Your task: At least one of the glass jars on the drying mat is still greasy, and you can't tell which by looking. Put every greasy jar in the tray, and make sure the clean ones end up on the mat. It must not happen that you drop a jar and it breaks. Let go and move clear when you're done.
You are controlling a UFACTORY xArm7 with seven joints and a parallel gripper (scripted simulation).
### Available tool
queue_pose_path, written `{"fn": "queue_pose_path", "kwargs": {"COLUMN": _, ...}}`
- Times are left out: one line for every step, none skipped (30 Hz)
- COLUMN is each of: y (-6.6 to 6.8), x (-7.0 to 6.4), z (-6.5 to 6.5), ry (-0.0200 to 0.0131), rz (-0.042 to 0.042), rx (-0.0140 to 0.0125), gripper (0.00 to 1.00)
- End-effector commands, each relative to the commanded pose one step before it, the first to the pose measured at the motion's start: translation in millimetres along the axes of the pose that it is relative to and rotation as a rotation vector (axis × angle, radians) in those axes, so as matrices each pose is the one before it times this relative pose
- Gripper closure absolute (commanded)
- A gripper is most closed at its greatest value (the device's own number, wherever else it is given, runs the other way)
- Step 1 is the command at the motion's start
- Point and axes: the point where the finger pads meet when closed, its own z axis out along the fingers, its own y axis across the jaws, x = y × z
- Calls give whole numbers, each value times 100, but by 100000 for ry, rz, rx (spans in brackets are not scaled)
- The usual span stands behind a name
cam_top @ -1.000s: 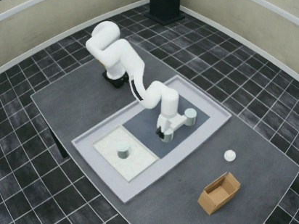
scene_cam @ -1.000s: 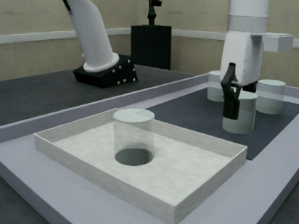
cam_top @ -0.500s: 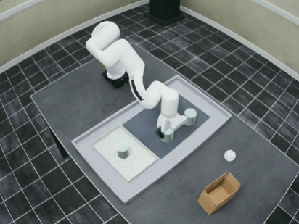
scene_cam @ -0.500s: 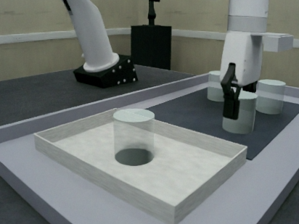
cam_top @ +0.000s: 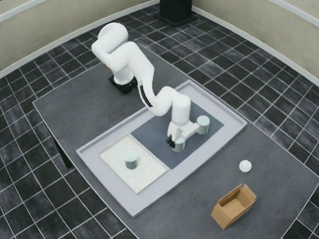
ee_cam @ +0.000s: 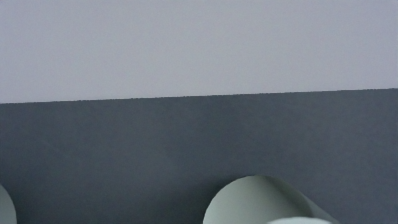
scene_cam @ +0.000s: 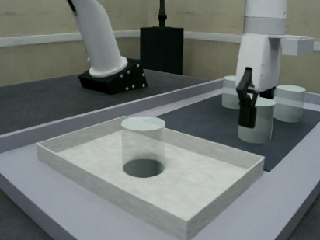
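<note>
Jars (cam_top: 178, 144) (scene_cam: 257, 129) (ee_cam: 245, 205) on dark mat (cam_top: 155, 134) (scene_cam: 190, 117) (ee_cam: 125, 145).

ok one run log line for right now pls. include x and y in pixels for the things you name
gripper (cam_top: 175, 142) (scene_cam: 256, 109): around nearest mat jar (cam_top: 178, 144) (scene_cam: 262, 129), grip unconfirmed | jar upright on mat | tray (cam_top: 114, 172) (scene_cam: 114, 203): one jar (cam_top: 131, 160) (scene_cam: 143, 147) | two other mat jars standing
</note>
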Motion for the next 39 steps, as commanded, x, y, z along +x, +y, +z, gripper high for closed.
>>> {"fn": "queue_pose_path", "kwargs": {"y": -42, "x": 199, "z": -506, "ry": 567, "rz": -14, "rx": 76, "gripper": 100}}
{"fn": "queue_pose_path", "kwargs": {"y": 0, "x": 0, "z": -267, "ry": 0, "rz": 0, "rx": 0, "gripper": 100}}
{"fn": "queue_pose_path", "kwargs": {"y": 0, "x": 0, "z": -267, "ry": 0, "rz": 0, "rx": 0, "gripper": 100}}
{"fn": "queue_pose_path", "kwargs": {"y": 0, "x": 0, "z": -267, "ry": 0, "rz": 0, "rx": 0, "gripper": 100}}
{"fn": "queue_pose_path", "kwargs": {"y": 0, "x": 0, "z": -267, "ry": 0, "rz": 0, "rx": 0, "gripper": 100}}
{"fn": "queue_pose_path", "kwargs": {"y": 0, "x": 0, "z": -267, "ry": 0, "rz": 0, "rx": 0, "gripper": 100}}
{"fn": "queue_pose_path", "kwargs": {"y": 0, "x": 0, "z": -267, "ry": 0, "rz": 0, "rx": 0, "gripper": 100}}
{"fn": "queue_pose_path", "kwargs": {"y": 0, "x": 0, "z": -267, "ry": 0, "rz": 0, "rx": 0, "gripper": 100}}
{"fn": "queue_pose_path", "kwargs": {"y": 0, "x": 0, "z": -267, "ry": 0, "rz": 0, "rx": 0, "gripper": 100}}
{"fn": "queue_pose_path", "kwargs": {"y": 0, "x": 0, "z": -267, "ry": 0, "rz": 0, "rx": 0, "gripper": 100}}
{"fn": "queue_pose_path", "kwargs": {"y": 0, "x": 0, "z": -267, "ry": 0, "rz": 0, "rx": 0, "gripper": 100}}
{"fn": "queue_pose_path", "kwargs": {"y": 0, "x": 0, "z": -267, "ry": 0, "rz": 0, "rx": 0, "gripper": 100}}
{"fn": "queue_pose_path", "kwargs": {"y": 0, "x": 0, "z": -267, "ry": 0, "rz": 0, "rx": 0, "gripper": 100}}
{"fn": "queue_pose_path", "kwargs": {"y": 0, "x": 0, "z": -267, "ry": 0, "rz": 0, "rx": 0, "gripper": 100}}
{"fn": "queue_pose_path", "kwargs": {"y": 0, "x": 0, "z": 0, "ry": 0, "rz": 0, "rx": 0, "gripper": 100}}
{"fn": "queue_pose_path", "kwargs": {"y": 0, "x": 0, "z": 0, "ry": 0, "rz": 0, "rx": 0, "gripper": 100}}
{"fn": "queue_pose_path", "kwargs": {"y": 0, "x": 0, "z": -267, "ry": 0, "rz": 0, "rx": 0, "gripper": 100}}
{"fn": "queue_pose_path", "kwargs": {"y": 0, "x": 0, "z": -267, "ry": 0, "rz": 0, "rx": 0, "gripper": 100}}
{"fn": "queue_pose_path", "kwargs": {"y": 0, "x": 0, "z": -267, "ry": 0, "rz": 0, "rx": 0, "gripper": 100}}
{"fn": "queue_pose_path", "kwargs": {"y": 0, "x": 0, "z": -267, "ry": 0, "rz": 0, "rx": 0, "gripper": 100}}
{"fn": "queue_pose_path", "kwargs": {"y": 0, "x": 0, "z": -267, "ry": 0, "rz": 0, "rx": 0, "gripper": 100}}
{"fn": "queue_pose_path", "kwargs": {"y": 0, "x": 0, "z": -267, "ry": 0, "rz": 0, "rx": 0, "gripper": 100}}
{"fn": "queue_pose_path", "kwargs": {"y": 0, "x": 0, "z": -267, "ry": 0, "rz": 0, "rx": 0, "gripper": 100}}
{"fn": "queue_pose_path", "kwargs": {"y": 0, "x": 0, "z": -267, "ry": 0, "rz": 0, "rx": 0, "gripper": 100}}
{"fn": "queue_pose_path", "kwargs": {"y": 0, "x": 0, "z": -267, "ry": 0, "rz": 0, "rx": 0, "gripper": 100}}
{"fn": "queue_pose_path", "kwargs": {"y": 0, "x": 0, "z": -267, "ry": 0, "rz": 0, "rx": 0, "gripper": 100}}
{"fn": "queue_pose_path", "kwargs": {"y": 0, "x": 0, "z": -267, "ry": 0, "rz": 0, "rx": 0, "gripper": 100}}
{"fn": "queue_pose_path", "kwargs": {"y": 0, "x": 0, "z": -267, "ry": 0, "rz": 0, "rx": 0, "gripper": 100}}
{"fn": "queue_pose_path", "kwargs": {"y": 0, "x": 0, "z": -267, "ry": 0, "rz": 0, "rx": 0, "gripper": 100}}
{"fn": "queue_pose_path", "kwargs": {"y": 0, "x": 0, "z": -267, "ry": 0, "rz": 0, "rx": 0, "gripper": 100}}
{"fn": "queue_pose_path", "kwargs": {"y": 0, "x": 0, "z": -267, "ry": 0, "rz": 0, "rx": 0, "gripper": 100}}
{"fn": "queue_pose_path", "kwargs": {"y": 0, "x": 0, "z": 0, "ry": 0, "rz": 0, "rx": 0, "gripper": 100}}
{"fn": "queue_pose_path", "kwargs": {"y": 0, "x": 0, "z": 0, "ry": 0, "rz": 0, "rx": 0, "gripper": 100}}
{"fn": "queue_pose_path", "kwargs": {"y": 0, "x": 0, "z": -267, "ry": 0, "rz": 0, "rx": 0, "gripper": 100}}
{"fn": "queue_pose_path", "kwargs": {"y": 0, "x": 0, "z": -267, "ry": 0, "rz": 0, "rx": 0, "gripper": 100}}
{"fn": "queue_pose_path", "kwargs": {"y": 0, "x": 0, "z": -267, "ry": 0, "rz": 0, "rx": 0, "gripper": 100}}
{"fn": "queue_pose_path", "kwargs": {"y": 0, "x": 0, "z": -267, "ry": 0, "rz": 0, "rx": 0, "gripper": 100}}
{"fn": "queue_pose_path", "kwargs": {"y": 0, "x": 0, "z": -267, "ry": 0, "rz": 0, "rx": 0, "gripper": 100}}
{"fn": "queue_pose_path", "kwargs": {"y": 0, "x": 0, "z": -267, "ry": 0, "rz": 0, "rx": 0, "gripper": 100}}
